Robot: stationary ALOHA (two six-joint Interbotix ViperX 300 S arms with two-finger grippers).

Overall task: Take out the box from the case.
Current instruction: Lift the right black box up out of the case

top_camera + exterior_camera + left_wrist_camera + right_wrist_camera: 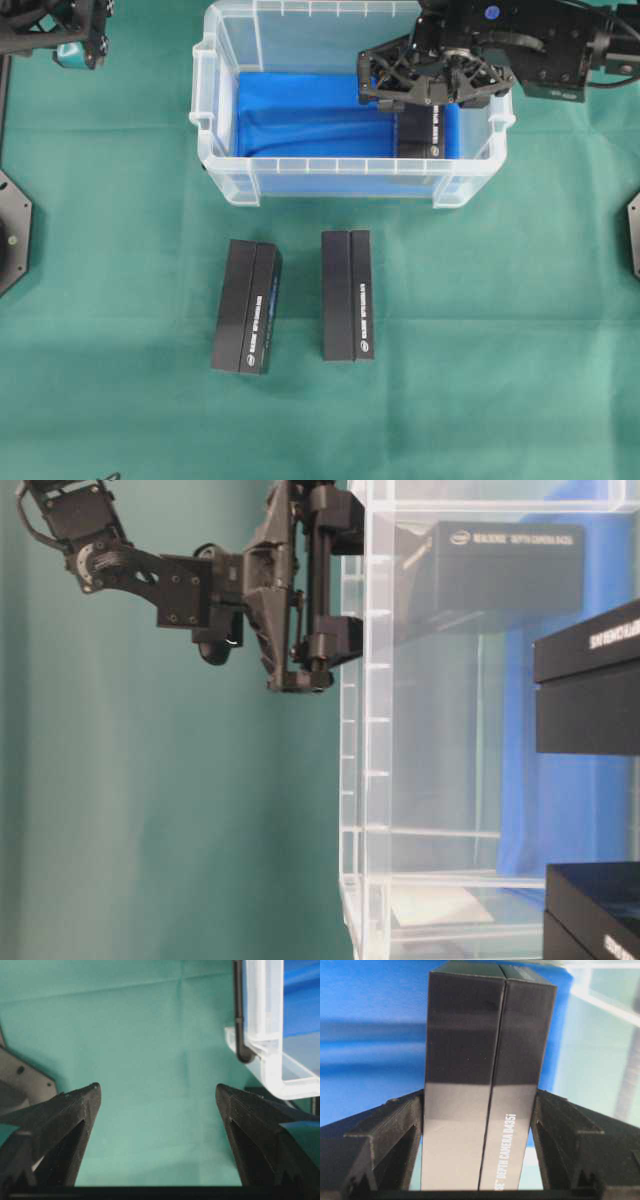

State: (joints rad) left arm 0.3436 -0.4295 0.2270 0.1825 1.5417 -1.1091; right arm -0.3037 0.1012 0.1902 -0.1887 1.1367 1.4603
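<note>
The case [350, 165] is a clear plastic bin with a blue lining, standing at the top middle of the green cloth. A black box [418, 132] lies inside it at the right end. My right gripper [420, 112] reaches down into the case and is shut on the middle of this box [487, 1035], with both fingers [385, 1130] pressed against its long sides. Through the clear wall the box [500, 565] shows inside the case, and the right gripper [345, 580] is at the rim. My left gripper [75, 50] stands open at the far top left, holding nothing.
Two more black boxes [246, 306] [347, 295] lie side by side on the cloth in front of the case. The left wrist view shows the left gripper [157, 1092] over bare cloth, with a case corner [265, 1035] to its right.
</note>
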